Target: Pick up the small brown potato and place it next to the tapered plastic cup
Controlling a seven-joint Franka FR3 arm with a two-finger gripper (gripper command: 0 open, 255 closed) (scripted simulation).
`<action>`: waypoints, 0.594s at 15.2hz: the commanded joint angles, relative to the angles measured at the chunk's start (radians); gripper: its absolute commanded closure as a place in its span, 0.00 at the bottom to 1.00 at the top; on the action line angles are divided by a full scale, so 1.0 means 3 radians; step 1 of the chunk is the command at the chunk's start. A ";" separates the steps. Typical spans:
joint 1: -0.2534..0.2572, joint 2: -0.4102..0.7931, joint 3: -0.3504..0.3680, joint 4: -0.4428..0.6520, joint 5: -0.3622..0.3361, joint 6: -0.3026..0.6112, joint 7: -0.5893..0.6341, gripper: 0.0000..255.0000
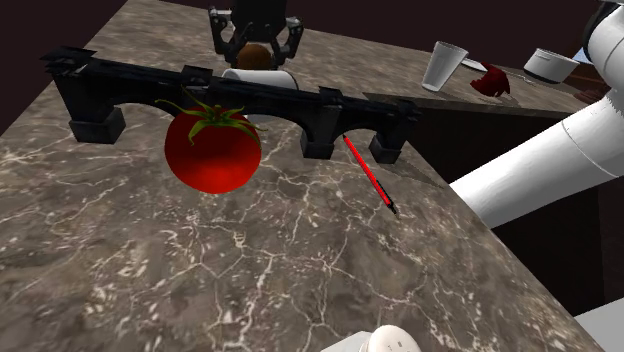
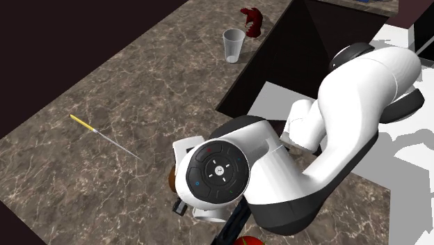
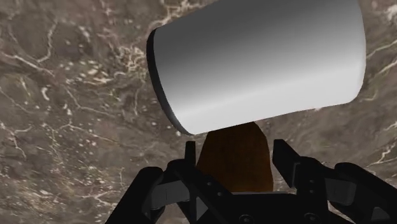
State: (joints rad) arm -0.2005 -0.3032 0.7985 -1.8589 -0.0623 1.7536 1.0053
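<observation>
At the far side of the dark marble counter, my gripper is closed around the small brown potato. One black finger bears on each flank, and the potato fills the gap between them.

1. Potato position: clamped in my fingers, right beside a pale cylinder that lies on its side on the counter. In the wrist view the cylinder's wall covers the potato's far end.
2. Target position: the tapered cup stands upright, well apart from my gripper, toward the shoulder view's right. A dark red object lies just beside it, and a white bowl sits farther right.
3. Surroundings: a black arched frame spans the counter between the shoulder camera and my gripper. A large red tomato with a green stem sits on the camera side of the frame. A red pen lies slantwise near the frame's right foot.
4. Second exterior view: a thin yellow stick lies flat on the counter, apart from the cup.
</observation>
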 commanded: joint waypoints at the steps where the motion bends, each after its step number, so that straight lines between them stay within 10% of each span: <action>1: -0.0011 0.0024 0.0005 0.0110 -0.0015 -0.0099 -0.0007 1.00; 9: -0.0055 0.0150 0.0048 0.0571 -0.0094 -0.0464 -0.0020 1.00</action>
State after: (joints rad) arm -0.2155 -0.2612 0.8130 -1.7013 -0.0887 1.6259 1.0016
